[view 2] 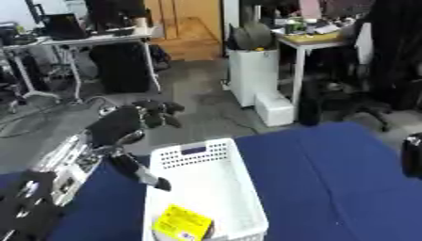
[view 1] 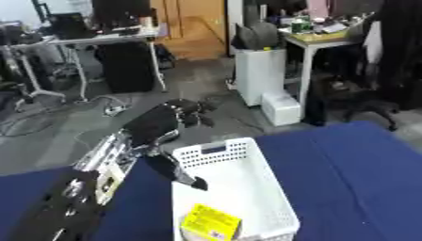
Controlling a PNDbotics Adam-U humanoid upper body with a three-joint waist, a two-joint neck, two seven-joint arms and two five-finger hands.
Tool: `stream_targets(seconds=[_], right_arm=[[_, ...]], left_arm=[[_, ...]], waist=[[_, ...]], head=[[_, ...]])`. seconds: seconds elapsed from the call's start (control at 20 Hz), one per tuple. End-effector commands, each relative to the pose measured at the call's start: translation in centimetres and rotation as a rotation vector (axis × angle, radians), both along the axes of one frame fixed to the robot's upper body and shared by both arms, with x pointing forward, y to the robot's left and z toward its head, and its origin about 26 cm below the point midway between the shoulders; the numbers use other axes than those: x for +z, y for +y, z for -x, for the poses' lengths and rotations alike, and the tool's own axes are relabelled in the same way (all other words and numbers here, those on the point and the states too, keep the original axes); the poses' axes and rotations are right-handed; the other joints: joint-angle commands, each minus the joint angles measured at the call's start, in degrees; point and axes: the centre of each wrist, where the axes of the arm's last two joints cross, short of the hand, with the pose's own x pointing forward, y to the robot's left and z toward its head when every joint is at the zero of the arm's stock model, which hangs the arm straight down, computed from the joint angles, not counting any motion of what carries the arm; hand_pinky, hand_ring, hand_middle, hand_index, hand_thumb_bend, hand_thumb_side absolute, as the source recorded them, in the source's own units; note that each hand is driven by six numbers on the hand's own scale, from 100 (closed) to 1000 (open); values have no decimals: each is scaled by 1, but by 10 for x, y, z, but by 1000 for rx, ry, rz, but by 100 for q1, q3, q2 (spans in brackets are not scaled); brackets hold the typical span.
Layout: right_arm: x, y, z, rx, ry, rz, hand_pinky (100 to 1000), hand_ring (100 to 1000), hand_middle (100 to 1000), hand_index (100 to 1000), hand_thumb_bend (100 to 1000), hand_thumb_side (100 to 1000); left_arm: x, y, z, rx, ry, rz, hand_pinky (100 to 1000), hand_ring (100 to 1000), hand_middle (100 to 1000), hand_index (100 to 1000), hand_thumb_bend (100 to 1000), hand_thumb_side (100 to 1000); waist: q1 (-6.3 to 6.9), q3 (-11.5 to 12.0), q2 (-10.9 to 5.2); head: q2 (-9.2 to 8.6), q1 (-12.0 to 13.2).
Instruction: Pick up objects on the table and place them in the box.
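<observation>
A white perforated box (view 1: 247, 162) stands on the blue table (view 1: 346, 164), near its front middle. Inside it, at the near end, lies a round item with a yellow label (view 1: 210, 222). My left arm comes in from the lower left and is raised above the table's far edge. Its left hand (view 1: 161, 123) hovers just beyond the box's far left corner, with loosely bent fingers holding nothing and the thumb (view 1: 180, 173) sticking out over the box's left rim. A dark shape at the right edge of the right eye view may be my right hand (view 2: 413, 156).
Beyond the table lies a grey floor with cables, a white cabinet (view 1: 262, 75) with a small white unit beside it, desks and a black chair. The blue tabletop stretches to the right of the box.
</observation>
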Motion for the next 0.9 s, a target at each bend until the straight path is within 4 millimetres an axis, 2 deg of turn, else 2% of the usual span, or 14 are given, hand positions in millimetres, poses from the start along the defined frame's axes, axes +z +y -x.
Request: stream_targets(seconds=[0.05, 0.1, 0.15, 0.2, 0.25, 0.4, 0.6, 0.65, 0.7, 0.8, 0.9], right_arm=[[5, -5, 3, 10, -189, 85, 202, 283, 395, 477, 100, 1000], [4, -5, 4, 5, -190, 82, 202, 283, 394, 476, 100, 1000], [2, -6, 5, -1, -189, 81, 202, 283, 394, 476, 100, 1000], [1, -6, 5, -5, -189, 80, 199, 281, 391, 473, 100, 1000], [0, -7, 6, -7, -187, 73, 193, 276, 386, 469, 100, 1000], [-3, -8, 7, -6, -180, 51, 191, 274, 379, 466, 100, 1000], [-5, -9, 8, 4, -183, 71, 192, 275, 379, 466, 100, 1000], [-5, -9, 8, 7, -184, 76, 192, 275, 380, 466, 100, 1000], [-5, -9, 8, 9, -185, 78, 192, 275, 380, 466, 100, 1000], [-4, -10, 8, 11, -187, 71, 191, 274, 379, 466, 100, 1000], [-4, -10, 8, 10, -186, 58, 190, 274, 379, 466, 100, 1000]], left_arm=[[19, -20, 44, -65, 6, 192, 551, 612, 778, 725, 642, 773], [17, -25, 55, -81, 30, 254, 440, 538, 724, 673, 598, 753], [15, -31, 67, -108, 49, 339, 454, 548, 734, 681, 610, 755], [15, -35, 76, -132, 58, 403, 363, 475, 644, 631, 549, 729], [16, -39, 83, -165, 60, 468, 341, 451, 615, 613, 543, 724], [19, -44, 95, -259, 51, 568, 316, 419, 567, 590, 541, 710], [22, -51, 99, -407, 31, 659, 309, 381, 530, 599, 537, 712], [23, -54, 100, -449, 28, 681, 315, 376, 530, 623, 527, 721], [23, -56, 101, -489, 27, 701, 330, 392, 551, 659, 461, 773], [24, -59, 101, -549, 32, 716, 359, 417, 593, 768, 482, 781], [25, -63, 103, -610, 35, 716, 382, 441, 632, 822, 508, 780]], waist=[[-94, 66, -17], [-118, 96, -9], [-147, 133, -1], [-171, 165, 7], [-195, 207, 22], [-227, 337, 59], [-233, 420, 114], [-233, 430, 121], [-235, 437, 123], [-243, 447, 119], [-255, 464, 111]], head=[[-99, -30], [-92, -8], [-73, 27], [-55, 58], [-43, 78], [54, 147], [125, 527], [155, 661], [199, 772], [318, 951], [530, 1155]])
